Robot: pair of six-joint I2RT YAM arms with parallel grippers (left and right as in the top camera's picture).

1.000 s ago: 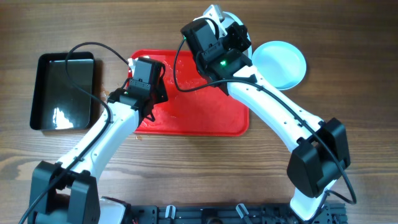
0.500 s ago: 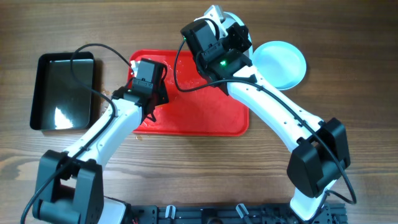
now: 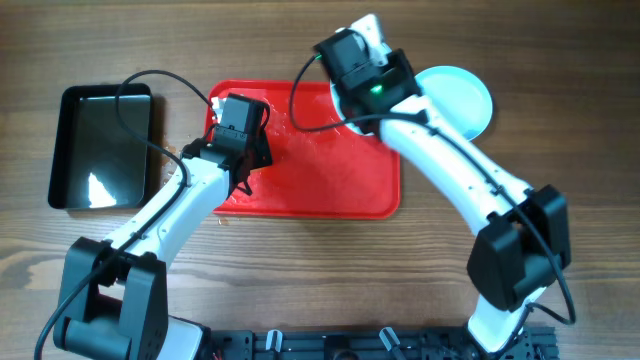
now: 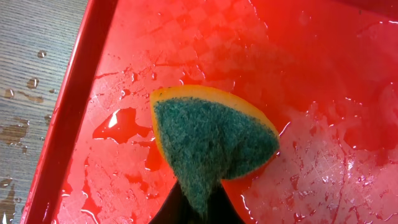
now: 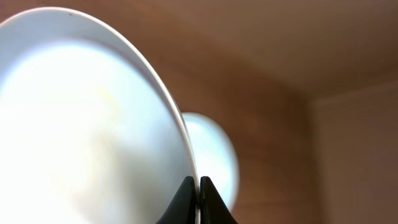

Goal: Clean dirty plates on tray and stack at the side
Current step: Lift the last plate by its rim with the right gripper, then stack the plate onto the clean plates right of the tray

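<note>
The red tray (image 3: 330, 190) lies mid-table, wet and with no plate on it. My left gripper (image 3: 228, 112) hovers over its left part, shut on a green-and-yellow sponge (image 4: 211, 140) just above the wet tray floor (image 4: 311, 74). My right gripper (image 3: 368, 52) is near the tray's far right corner. It is shut on the rim of a white plate (image 5: 81, 124) held on edge, its fingertips (image 5: 198, 186) pinching the rim. A pale blue plate (image 3: 460, 100) lies on the wood right of the tray and also shows in the right wrist view (image 5: 214, 155). A third plate is not visible.
A black rectangular pan (image 3: 100, 145) sits left of the tray. Water drops lie on the wood beside the tray's left rim (image 4: 68, 118). The left arm's cable loops above the pan.
My right arm has moved right with the plate, toward the plate on the table. My left gripper with the sponge has hardly moved.
</note>
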